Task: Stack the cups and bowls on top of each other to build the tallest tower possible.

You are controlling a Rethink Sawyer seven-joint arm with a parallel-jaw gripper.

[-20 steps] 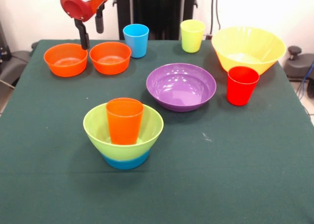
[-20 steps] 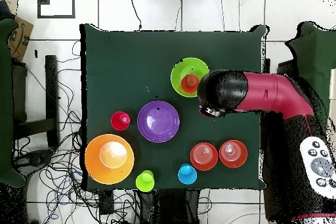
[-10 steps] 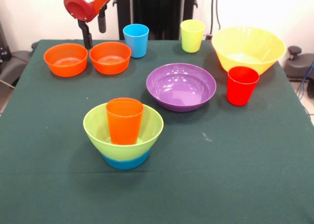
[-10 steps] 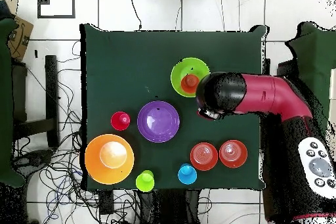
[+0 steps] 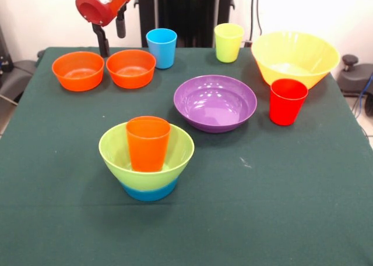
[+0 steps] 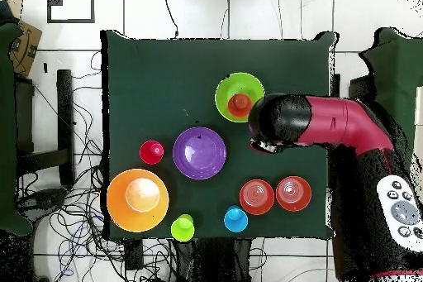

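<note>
Three pieces make the tower (image 5: pixel 147 155) so far, lower left of centre in the front view: a blue bowl (image 5: pixel 149 191) under a lime bowl (image 5: pixel 122 152), with an orange cup (image 5: pixel 147 142) standing inside. The gripper (image 5: pixel 111 36) hangs at the upper left, its two fingers apart and empty, high above the table in front of the two orange bowls (image 5: pixel 78 70) (image 5: pixel 131 68). The next pick looks like one of these. To do it well, descend straight over one rim, close on the wall, and lift clear before swinging toward the tower. The purple bowl (image 5: pixel 215 102), yellow bowl (image 5: pixel 295 57) and red cup (image 5: pixel 288 100) wait at right.
</note>
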